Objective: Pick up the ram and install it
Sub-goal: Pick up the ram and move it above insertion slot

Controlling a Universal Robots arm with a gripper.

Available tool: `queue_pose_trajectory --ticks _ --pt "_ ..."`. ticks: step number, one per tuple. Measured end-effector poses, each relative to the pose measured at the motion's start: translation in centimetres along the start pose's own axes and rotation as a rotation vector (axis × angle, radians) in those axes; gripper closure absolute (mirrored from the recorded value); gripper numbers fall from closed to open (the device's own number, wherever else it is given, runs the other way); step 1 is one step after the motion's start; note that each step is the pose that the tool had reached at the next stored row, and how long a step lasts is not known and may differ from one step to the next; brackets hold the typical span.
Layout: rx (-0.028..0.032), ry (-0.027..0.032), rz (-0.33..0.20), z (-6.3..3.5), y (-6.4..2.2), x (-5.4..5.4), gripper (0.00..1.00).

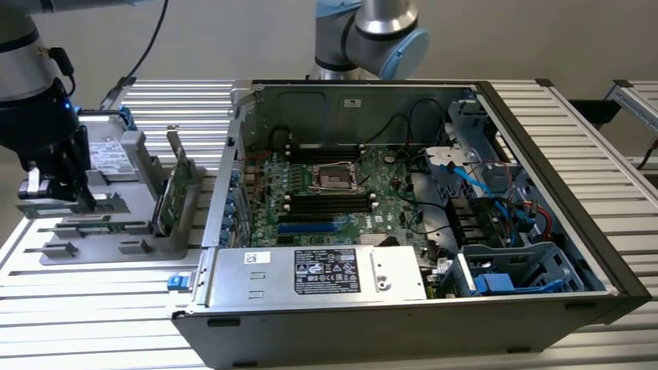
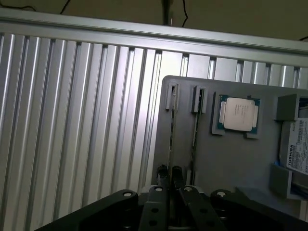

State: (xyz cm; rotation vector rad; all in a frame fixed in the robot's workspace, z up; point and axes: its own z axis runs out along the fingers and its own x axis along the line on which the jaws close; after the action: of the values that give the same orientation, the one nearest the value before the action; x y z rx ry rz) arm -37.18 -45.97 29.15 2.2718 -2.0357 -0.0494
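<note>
Exterior view: the gripper (image 1: 49, 193) hangs low over a gray tray (image 1: 113, 248) on the counter (image 1: 82, 308), at the exterior view's left of an open computer case (image 1: 308, 104). The label on its power supply (image 1: 319, 271) is unreadable.

Wrist view: the jaws grip the ram (image 2: 172, 130), which hangs on edge above the tray beside a second stick (image 2: 195, 134). Near them are a processor (image 2: 239, 114) and a drive (image 2: 296, 149) marked TOSHIBA.

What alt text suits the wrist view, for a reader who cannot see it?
The gripper grips the ram, a thin stick held on edge above a grey holder tray, with a second stick slotted in it. A silver processor chip sits in its own recess in the tray, which lies on a ribbed metal table.
</note>
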Motion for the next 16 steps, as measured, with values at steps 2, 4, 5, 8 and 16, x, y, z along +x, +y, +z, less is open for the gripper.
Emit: queue_pose_trajectory --ticks 2,4,5,8,16 --pt "-0.0020 -0.0001 0.000 -0.83 -0.32 0.1 0.86" --pt "-0.0038 -0.0005 0.000 -1.58 -0.71 0.1 0.86" --pt "-0.0048 -0.0006 0.000 -1.93 -0.98 0.2 0.86" --pt "-0.0086 -0.0009 0.000 -2.85 -1.81 0.3 0.86" --pt "-0.0192 -0.0021 -0.001 -5.17 -4.15 0.7 0.86"
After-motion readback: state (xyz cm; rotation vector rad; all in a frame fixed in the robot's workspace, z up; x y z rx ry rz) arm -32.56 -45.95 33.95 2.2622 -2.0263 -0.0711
